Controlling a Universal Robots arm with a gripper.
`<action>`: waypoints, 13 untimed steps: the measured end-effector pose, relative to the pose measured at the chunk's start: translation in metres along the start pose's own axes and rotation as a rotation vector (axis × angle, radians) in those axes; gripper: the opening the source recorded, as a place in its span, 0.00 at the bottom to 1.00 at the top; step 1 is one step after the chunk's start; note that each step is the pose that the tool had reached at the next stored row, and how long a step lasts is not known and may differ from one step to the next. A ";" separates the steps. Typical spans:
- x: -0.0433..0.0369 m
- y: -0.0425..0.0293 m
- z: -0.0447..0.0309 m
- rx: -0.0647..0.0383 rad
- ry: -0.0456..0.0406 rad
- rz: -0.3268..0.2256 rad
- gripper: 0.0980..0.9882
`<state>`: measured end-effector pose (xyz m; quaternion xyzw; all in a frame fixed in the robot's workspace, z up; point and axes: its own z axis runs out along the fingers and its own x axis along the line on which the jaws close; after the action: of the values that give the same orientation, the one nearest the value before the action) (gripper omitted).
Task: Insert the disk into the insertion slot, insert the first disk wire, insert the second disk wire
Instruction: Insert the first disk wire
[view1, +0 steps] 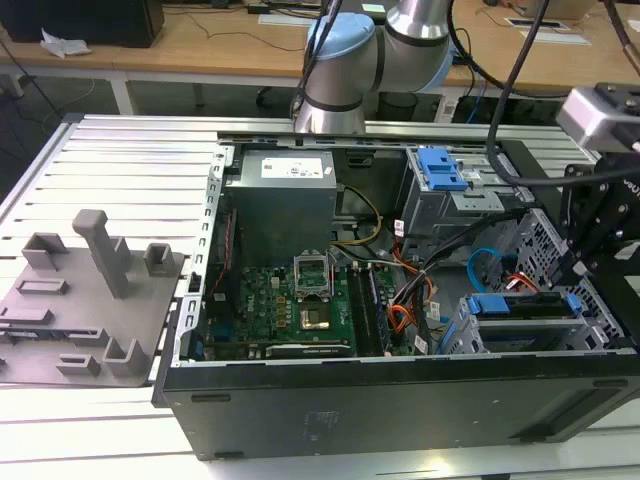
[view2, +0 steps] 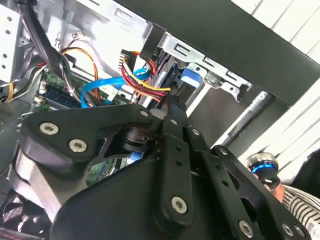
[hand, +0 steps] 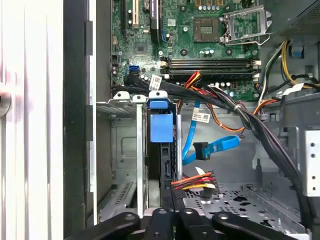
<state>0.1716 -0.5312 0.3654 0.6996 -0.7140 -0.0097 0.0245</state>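
Fingers of the gripper (hand: 172, 200) are drawn tight together, clenched on the end of the power wire (hand: 192, 182), a red, yellow and black bundle, right at the back edge of the disk (hand: 161, 130); the second wrist view shows the same pinch, the gripper's (view2: 172, 102) tips meeting where the power wire (view2: 147, 82) ends. Disk sits on edge inside the insertion slot (hand: 125, 145), its blue carrier tab facing out of the silver sheet-metal bay. Just beside it a blue data cable (hand: 215, 145) hangs loose, its black plug free in the air and apart from the disk. Beyond lies the green motherboard (hand: 200, 30) with its open processor socket. In the exterior view the gripper (view1: 565, 270) reaches into the open computer case (view1: 400, 400) at the exterior view's right, over the disk (view1: 525, 305). Farther back stand a taller grey cage with a blue latch (view1: 440, 170) and the power supply (view1: 280, 200). Case rests on a slatted metal table (view1: 130, 170); a grey fixture plate (view1: 90, 290) lies at the exterior view's left. The robot arm (view1: 350, 50) rises behind the case.
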 end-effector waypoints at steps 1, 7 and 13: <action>0.0000 0.0003 -0.0055 0.000 0.0001 0.000 0.01; 0.0001 0.0007 -0.0093 0.000 0.0000 0.000 0.01; 0.0005 0.0178 -0.0085 0.000 -0.0001 0.000 0.01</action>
<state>0.1542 -0.5312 0.3748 0.6996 -0.7140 -0.0097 0.0245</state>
